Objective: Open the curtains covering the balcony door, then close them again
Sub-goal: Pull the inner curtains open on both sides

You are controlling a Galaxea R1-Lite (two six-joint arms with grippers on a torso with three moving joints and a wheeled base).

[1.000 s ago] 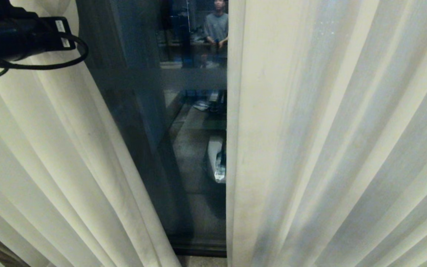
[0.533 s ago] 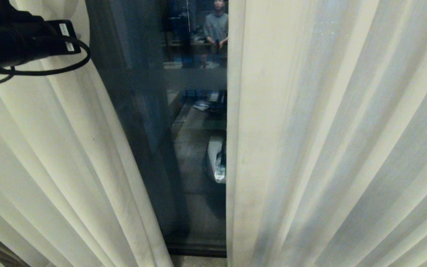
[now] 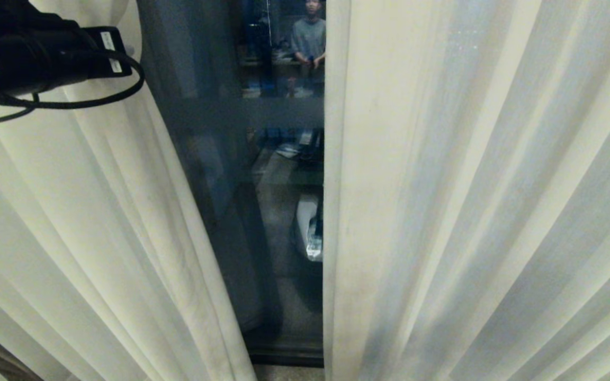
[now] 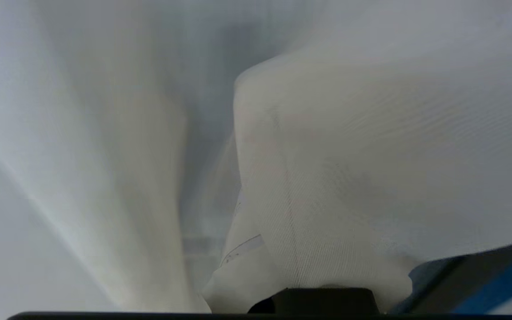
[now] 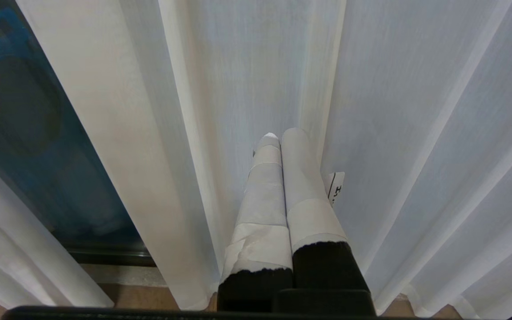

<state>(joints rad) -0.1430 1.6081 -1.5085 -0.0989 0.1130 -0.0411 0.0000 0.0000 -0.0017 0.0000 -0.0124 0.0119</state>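
Observation:
Two cream curtains hang in the head view, the left curtain (image 3: pixel 72 222) and the right curtain (image 3: pixel 469 185), with a gap between them. The balcony door (image 3: pixel 215 114) shows through that gap, dark glass with a greyish band. My black left arm (image 3: pixel 29 53) reaches in at the upper left against the left curtain's inner edge. In the left wrist view, curtain cloth (image 4: pixel 349 178) drapes over my left gripper (image 4: pixel 265 102) and hides whether any is pinched. My right gripper (image 5: pixel 280 135) is shut and empty, its white-taped fingers pointing into the right curtain's pleats (image 5: pixel 394 133).
A person (image 3: pixel 309 37) is reflected in the glass near the top of the gap. The door's dark bottom frame (image 3: pixel 284 352) and a strip of floor (image 3: pixel 284 373) lie below the gap. Wooden floor (image 5: pixel 118 298) shows under the right curtain's hem.
My left arm has moved right, and the left curtain's inner edge has gone with it, narrowing the gap over the glass. The right curtain and right gripper have not moved.

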